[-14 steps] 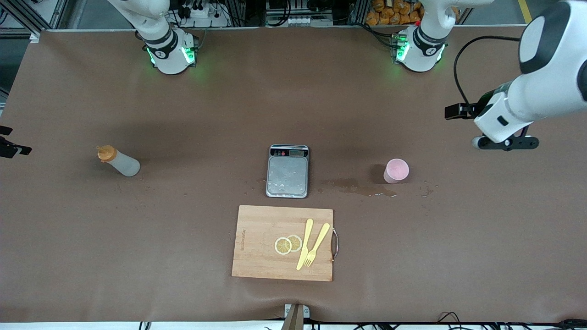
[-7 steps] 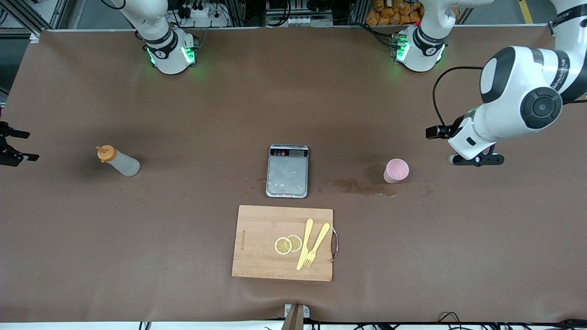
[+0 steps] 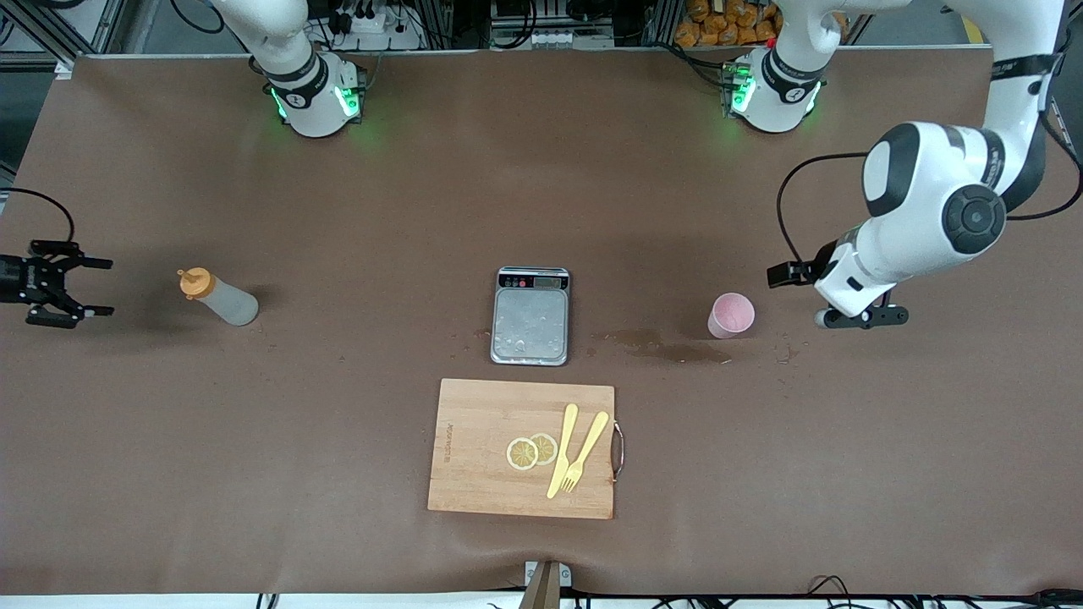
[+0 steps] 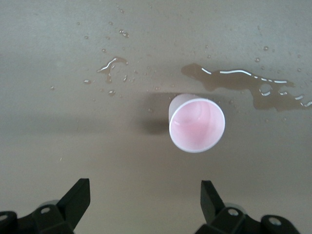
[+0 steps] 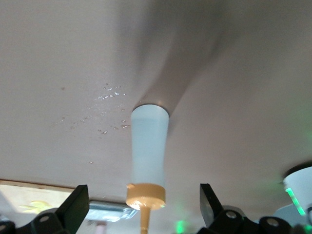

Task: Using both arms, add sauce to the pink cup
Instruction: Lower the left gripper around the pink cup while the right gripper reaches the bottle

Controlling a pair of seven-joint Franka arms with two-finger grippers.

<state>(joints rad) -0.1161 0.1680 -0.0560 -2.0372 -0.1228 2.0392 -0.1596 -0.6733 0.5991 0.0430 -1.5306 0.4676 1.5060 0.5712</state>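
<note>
Right pincer (image 3: pixel 95 288) open, sauce (image 3: pixel 218 298) just ahead: soft, squeezy, take mid-body gently; left pincer (image 3: pixel 861 317) open beside pink cup (image 3: pixel 731 315): light, tippy, grip wall

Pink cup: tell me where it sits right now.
The pink cup stands upright on the table toward the left arm's end, beside a wet spill, level with the scale; the open left gripper is beside it.

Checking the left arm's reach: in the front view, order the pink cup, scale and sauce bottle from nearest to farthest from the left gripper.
1. pink cup, beside the left gripper.
2. scale, mid-table.
3. sauce bottle, at the right arm's end.
</note>
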